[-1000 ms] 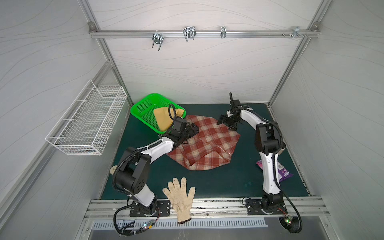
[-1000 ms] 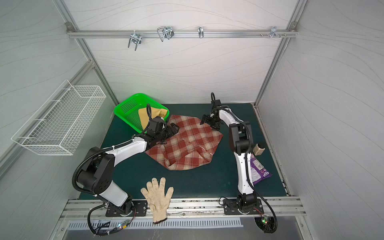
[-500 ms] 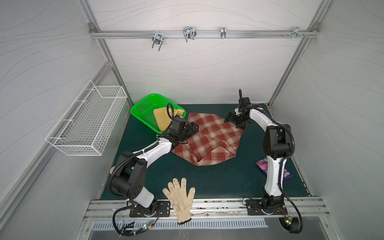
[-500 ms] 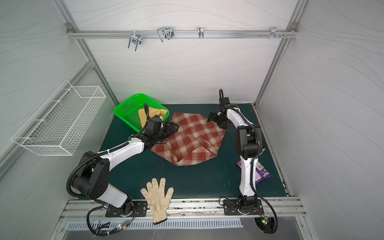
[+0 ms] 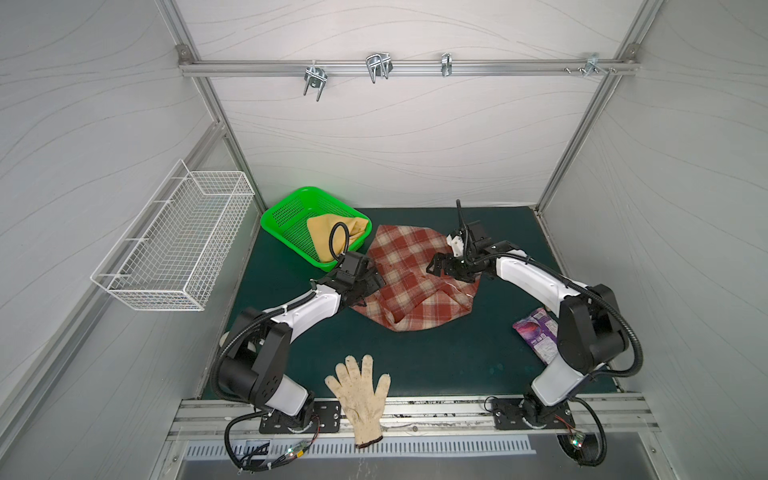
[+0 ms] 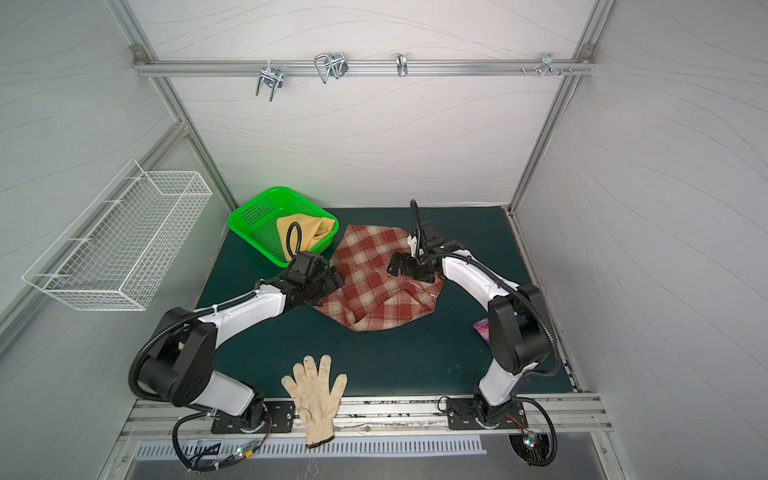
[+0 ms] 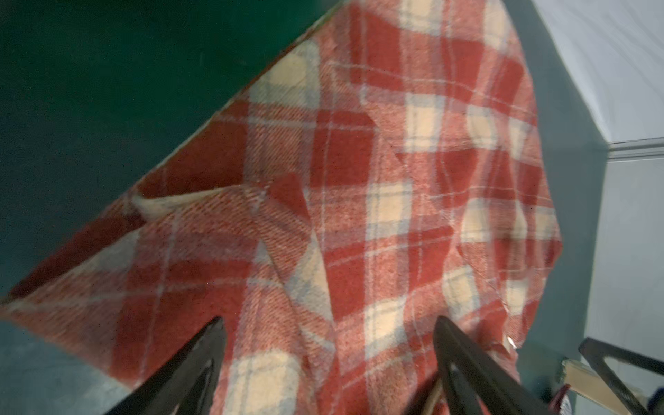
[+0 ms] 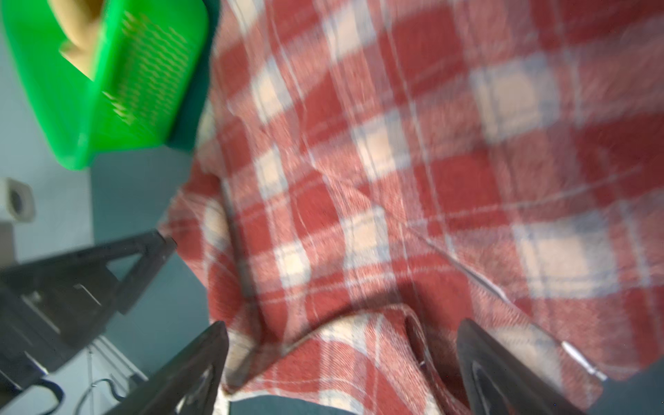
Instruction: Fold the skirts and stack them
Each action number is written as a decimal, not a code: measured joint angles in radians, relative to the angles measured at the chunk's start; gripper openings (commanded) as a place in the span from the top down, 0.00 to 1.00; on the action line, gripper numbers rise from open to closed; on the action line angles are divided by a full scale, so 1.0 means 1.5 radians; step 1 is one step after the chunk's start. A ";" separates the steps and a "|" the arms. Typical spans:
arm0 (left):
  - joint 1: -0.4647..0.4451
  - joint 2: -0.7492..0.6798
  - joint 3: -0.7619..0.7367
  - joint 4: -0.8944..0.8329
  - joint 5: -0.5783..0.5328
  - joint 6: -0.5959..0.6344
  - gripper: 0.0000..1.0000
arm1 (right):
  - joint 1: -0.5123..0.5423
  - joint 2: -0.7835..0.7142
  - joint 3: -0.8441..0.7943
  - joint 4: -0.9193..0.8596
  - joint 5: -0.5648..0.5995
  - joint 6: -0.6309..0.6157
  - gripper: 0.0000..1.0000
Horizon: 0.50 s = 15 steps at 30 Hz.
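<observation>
Plaid skirt [image 5: 415,291] lies rumpled on the mat [image 5: 415,365] between the 2 grippers. It has no clear long axis, and its narrow end points at the back wall. Left gripper [image 5: 370,282] and right gripper [image 5: 434,268] sit over its opposite edges, both with fingers apart and nothing clamped. Mustard skirt [image 5: 357,226] is bunched in the green basket [image 5: 286,208] just behind the left gripper.

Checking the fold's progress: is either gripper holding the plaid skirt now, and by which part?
Nothing is held. The left gripper and right gripper both stand open over opposite sides of the plaid skirt.
</observation>
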 measured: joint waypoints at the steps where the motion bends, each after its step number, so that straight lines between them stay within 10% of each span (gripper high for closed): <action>1: 0.000 0.014 0.004 -0.003 -0.003 0.000 0.15 | 0.006 0.000 -0.007 0.002 0.004 0.000 0.01; 15: 0.002 0.126 0.115 -0.053 -0.023 0.025 0.32 | 0.028 -0.036 -0.091 0.044 0.028 -0.002 0.01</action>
